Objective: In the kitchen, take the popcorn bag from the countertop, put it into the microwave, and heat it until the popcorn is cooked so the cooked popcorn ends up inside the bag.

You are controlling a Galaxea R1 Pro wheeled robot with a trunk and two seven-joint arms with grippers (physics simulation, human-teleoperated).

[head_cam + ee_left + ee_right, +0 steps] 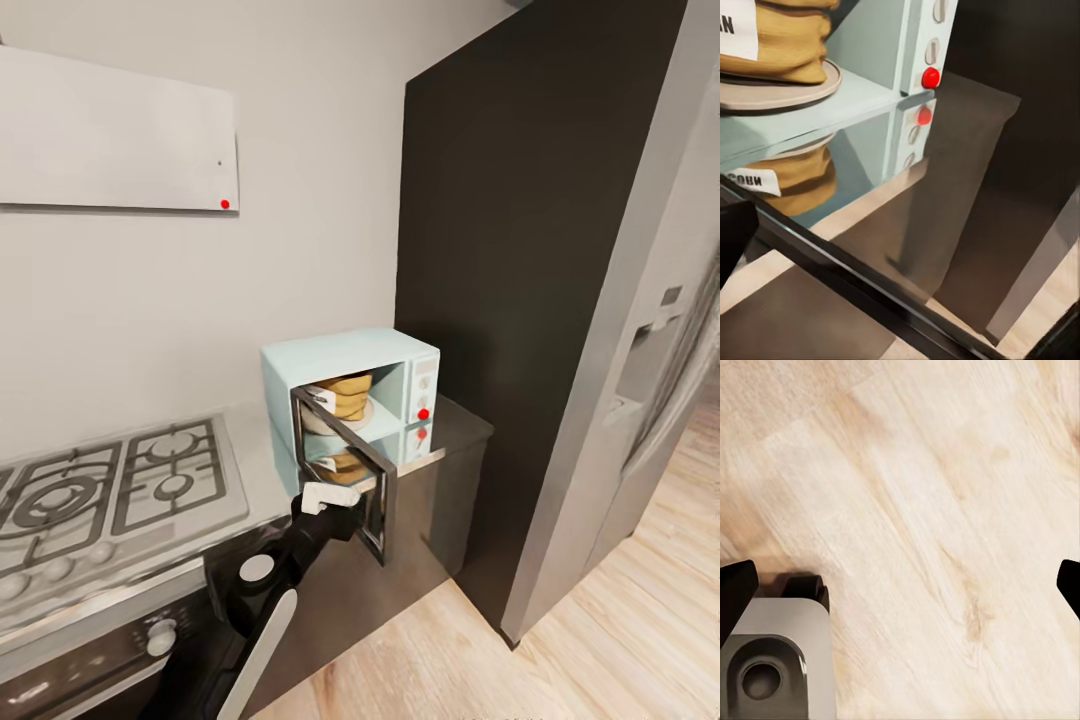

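So the bench (455,425) carries the mint microwave (345,360) with its glass door (345,470) swung open, and the popcorn bag (348,396) is sitting inside on the turntable plate (772,91). The left gripper (325,497) is right up at the door's lower edge, can't tell if its fingers are closed or not. The right gripper (900,577) hangs over the wood floor (930,510) with fingers (735,589) spread wide, holding nothing.
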